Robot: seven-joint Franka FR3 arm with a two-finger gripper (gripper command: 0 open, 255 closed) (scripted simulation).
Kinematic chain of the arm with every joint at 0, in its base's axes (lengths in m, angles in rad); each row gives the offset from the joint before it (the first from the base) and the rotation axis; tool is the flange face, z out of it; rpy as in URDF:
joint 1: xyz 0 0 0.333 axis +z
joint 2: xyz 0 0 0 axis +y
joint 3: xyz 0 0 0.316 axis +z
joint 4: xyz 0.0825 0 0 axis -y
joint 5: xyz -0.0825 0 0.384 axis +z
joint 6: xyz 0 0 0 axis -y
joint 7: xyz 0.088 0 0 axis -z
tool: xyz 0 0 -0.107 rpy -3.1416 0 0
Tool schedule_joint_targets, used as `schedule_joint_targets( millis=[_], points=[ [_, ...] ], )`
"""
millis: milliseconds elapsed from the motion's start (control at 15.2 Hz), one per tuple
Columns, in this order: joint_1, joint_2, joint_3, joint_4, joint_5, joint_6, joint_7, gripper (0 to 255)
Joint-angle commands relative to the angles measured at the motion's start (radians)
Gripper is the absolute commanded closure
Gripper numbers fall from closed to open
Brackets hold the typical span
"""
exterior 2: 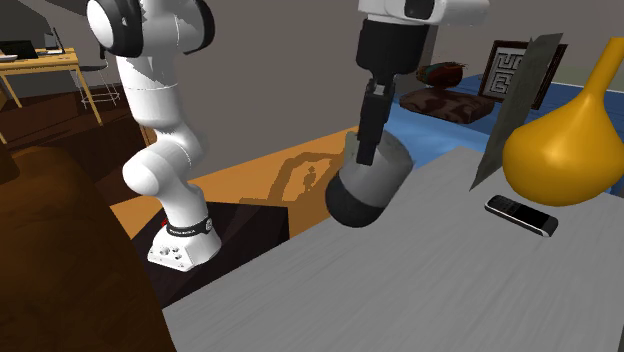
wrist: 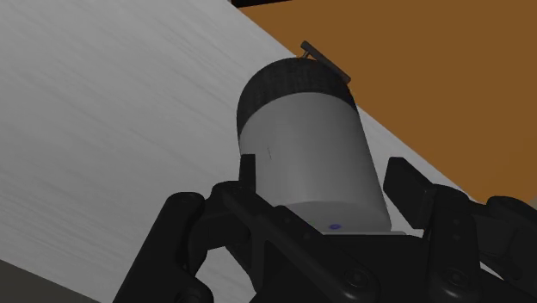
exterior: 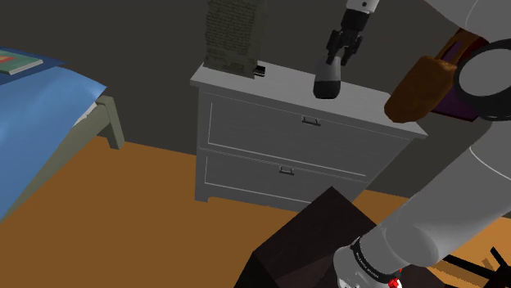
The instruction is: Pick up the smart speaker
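Note:
The smart speaker [exterior: 327,82] is a grey cylinder with a black band at its lower end. My gripper [exterior: 335,59] is shut on its upper end and holds it tilted just above the white dresser top [exterior: 278,82], near the front edge. In the second exterior view the speaker [exterior 2: 368,185] hangs from the gripper [exterior 2: 365,155] over the grey-white top [exterior 2: 400,290]. In the wrist view the black fingers [wrist: 404,185] clasp the speaker [wrist: 301,138] on both sides, with the dresser edge and a drawer handle [wrist: 325,60] beyond it.
A dark textured slab [exterior: 233,37] and a small black phone-like device [exterior: 260,71] stand on the dresser's far end. An orange vase [exterior: 422,86] sits close to the slab. A blue bed [exterior: 41,123] lies at the shoulder view's left. The dark stand [exterior: 311,245] is below.

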Motion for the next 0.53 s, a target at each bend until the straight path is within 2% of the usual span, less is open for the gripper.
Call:
schedule_joint_targets(
  millis=[0,462],
  points=[
    [-0.004,0.014,-0.003,0.046,0.004,-0.032,-0.005,255],
    [-0.019,0.078,-0.012,0.227,0.027,-0.153,-0.016,255]
  ],
)
